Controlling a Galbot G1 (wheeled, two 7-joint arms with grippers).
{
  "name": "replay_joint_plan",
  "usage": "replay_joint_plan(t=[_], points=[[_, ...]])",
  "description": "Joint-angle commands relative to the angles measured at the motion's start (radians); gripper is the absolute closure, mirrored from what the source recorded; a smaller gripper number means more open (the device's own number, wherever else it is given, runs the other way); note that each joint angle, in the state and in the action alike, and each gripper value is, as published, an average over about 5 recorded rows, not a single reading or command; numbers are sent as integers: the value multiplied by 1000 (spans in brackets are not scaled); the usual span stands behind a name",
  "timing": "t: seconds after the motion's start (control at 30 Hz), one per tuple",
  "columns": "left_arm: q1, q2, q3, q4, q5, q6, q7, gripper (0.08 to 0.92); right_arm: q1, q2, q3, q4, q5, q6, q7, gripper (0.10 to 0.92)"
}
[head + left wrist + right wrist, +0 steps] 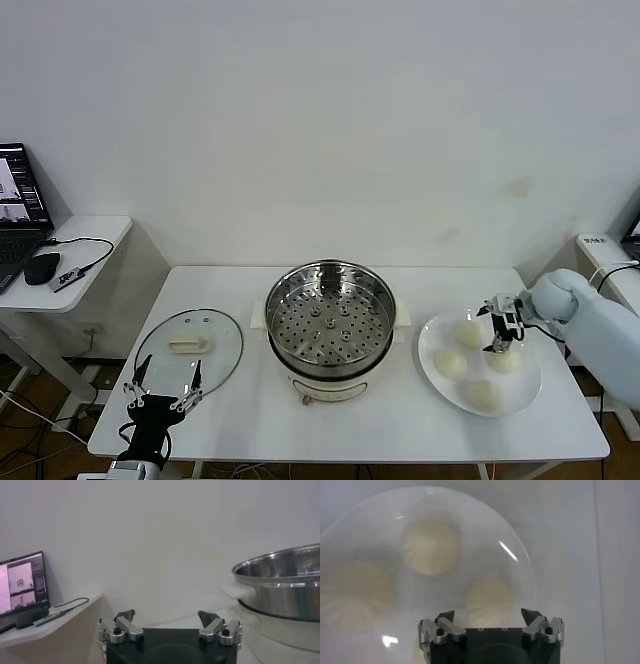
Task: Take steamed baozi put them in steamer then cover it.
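Observation:
The steel steamer with its perforated tray stands open and empty at the table's middle; its wall shows in the left wrist view. Several baozi lie on a white plate at the right: one at the back, one at the left, one at the front. My right gripper hovers open above the plate, over another baozi, not touching it. Three of these baozi show clearly in the right wrist view. My left gripper is open and empty at the table's front left.
The glass lid with a cream handle lies flat on the table left of the steamer, just behind my left gripper. A side table at the far left holds a laptop and a mouse.

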Motion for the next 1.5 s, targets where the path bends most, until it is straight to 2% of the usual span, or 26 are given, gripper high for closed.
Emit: replay_joint_plan(t=[0.03,0.33,0.73,0.9,1.13,1.3,1.5], points=[[-2,1,-1,8,0,0,1,177,84,88,-78,-125,-17,-6,-19,203],[-3,4,-1,5,0,1,4,177,66,82,-79,-114,-20,-17,-22,210],[8,-3,-1,-6,4,1,3,177,43,63,-80,-86,-15,-23,-27,374],[13,-4,-1,-12,4,0,2,177,71,34,-97,-52,11,-23,-30,415],[14,-3,2,-15,4,1,3,177,170,-53,-181,58,106,-39,-38,433],[7,2,7,-12,3,3,4,177,359,-120,-311,154,218,-65,-37,431],[-3,9,10,0,1,4,4,177,581,-110,-472,212,328,-73,-36,426]])
